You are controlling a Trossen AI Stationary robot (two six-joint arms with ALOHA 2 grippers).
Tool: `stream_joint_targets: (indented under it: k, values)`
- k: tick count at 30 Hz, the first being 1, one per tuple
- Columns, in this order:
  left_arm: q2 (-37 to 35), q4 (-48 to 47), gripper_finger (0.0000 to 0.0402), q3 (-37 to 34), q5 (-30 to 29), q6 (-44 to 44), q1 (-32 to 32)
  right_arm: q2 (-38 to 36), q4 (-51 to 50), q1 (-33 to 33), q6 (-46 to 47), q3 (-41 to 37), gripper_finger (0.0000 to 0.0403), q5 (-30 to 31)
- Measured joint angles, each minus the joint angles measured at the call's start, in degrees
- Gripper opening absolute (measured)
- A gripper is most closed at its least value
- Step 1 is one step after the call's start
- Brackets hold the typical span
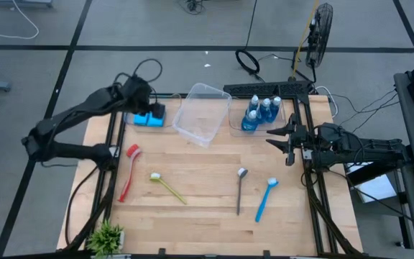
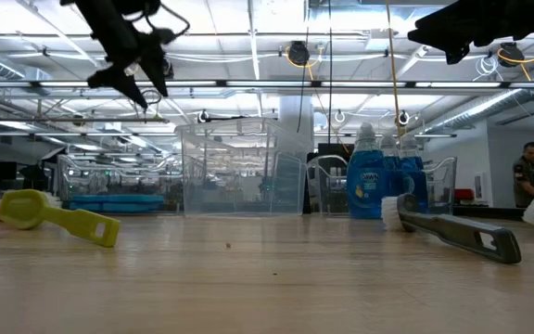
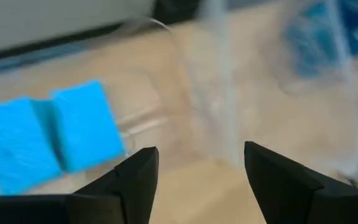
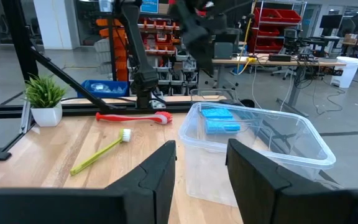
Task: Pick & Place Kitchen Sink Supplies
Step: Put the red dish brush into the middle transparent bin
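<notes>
Two bright-blue sponges (image 1: 148, 119) lie flat in a shallow clear bin left of a taller one (image 1: 201, 113); they also show in the left wrist view (image 3: 48, 134). My left gripper (image 1: 158, 110) hangs open well above and beside them, touching nothing. Four blue bottles (image 1: 259, 111) stand in a third clear bin (image 1: 236, 119). A red brush (image 1: 130, 169), a yellow brush (image 1: 165, 185), a grey spoon-like tool (image 1: 241, 188) and a blue brush (image 1: 264, 198) lie flat on the wood. My right gripper (image 1: 282, 137) is open and empty, high beside the bottle bin.
A small green plant (image 1: 106, 236) stands at the near left corner. Black frame rails run along both table sides (image 1: 315, 194). Bare wood lies between the bins and the brushes. A person (image 2: 529, 176) shows in the room beyond the table.
</notes>
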Motion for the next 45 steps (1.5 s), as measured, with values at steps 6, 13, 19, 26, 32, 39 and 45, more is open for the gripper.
stream_joint_targets:
  k: [6, 13, 19, 26, 32, 39, 45]
  values:
    - [-1.6, -6.5, 0.0239, 0.0, -0.7, -10.5, -12.7, 0.0, 0.0, 0.0, 0.0, 0.0, 0.0130, 0.0]
    - [0.8, -14.4, 0.0239, 0.0, -4.8, -25.8, -26.3, 0.0, 0.0, 0.0, 0.0, 0.0, 0.0130, 0.0]
    - [4.2, -17.0, 0.0239, 0.0, -7.9, -35.4, -35.0, 0.0, 0.0, 0.0, 0.0, 0.0, 0.0130, 0.0]
    - [9.4, -24.7, 0.0239, 0.0, -9.3, -44.5, -40.6, 0.0, 0.0, 0.0, 0.0, 0.0, 0.0130, 0.0]
    - [13.6, -31.1, 0.0239, 0.0, -9.3, -49.1, -42.7, 0.0, 0.0, 0.0, 0.0, 0.0, 0.0130, 0.0]
    - [16.3, -32.9, 0.0239, -2.5, -9.3, -50.4, -42.7, 0.0, 0.0, 0.0, 0.0, 0.0, 0.0130, 0.0]
    - [15.8, -28.4, 0.0239, -13.7, -2.7, -54.8, -43.2, 0.0, 0.0, 0.0, 0.0, 0.0, 0.0130, 0.0]
